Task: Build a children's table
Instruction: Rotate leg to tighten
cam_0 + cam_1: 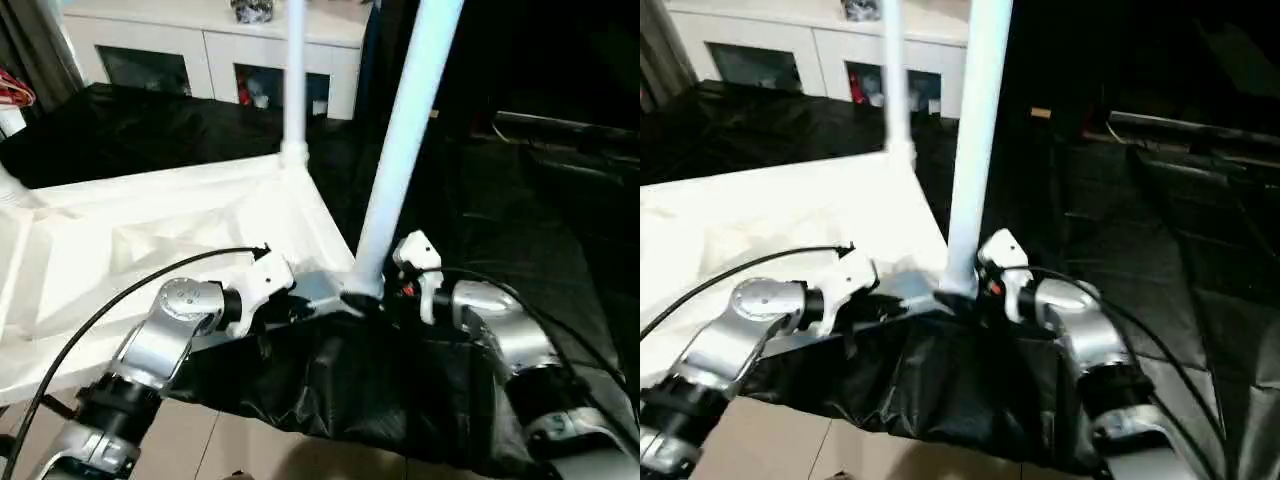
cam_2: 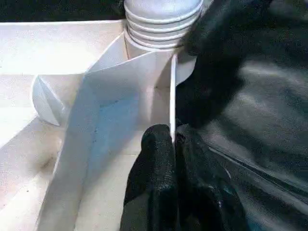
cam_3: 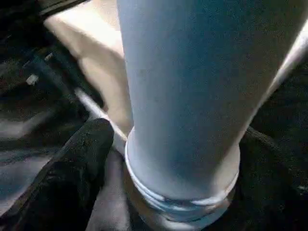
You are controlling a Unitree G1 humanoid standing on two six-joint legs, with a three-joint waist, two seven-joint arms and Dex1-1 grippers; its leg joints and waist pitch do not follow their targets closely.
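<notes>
Both upright legs cut off by top edge; tabletop cut off at left edge.

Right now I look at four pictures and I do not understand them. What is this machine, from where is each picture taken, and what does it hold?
It is a humanoid robot with two silver arms, each ending in a two-fingered black tool. The two wide pictures come from cameras in its head, looking down. The two close pictures come from cameras on its wrists.

A white tabletop lies upside down on a black cloth. Two legs already stand up in its corners. The left tool is shut on the tabletop's thin edge, seemingly to steady it. The right tool is at the base of the near leg, at its corner socket. A white cabinet stands behind.
</notes>
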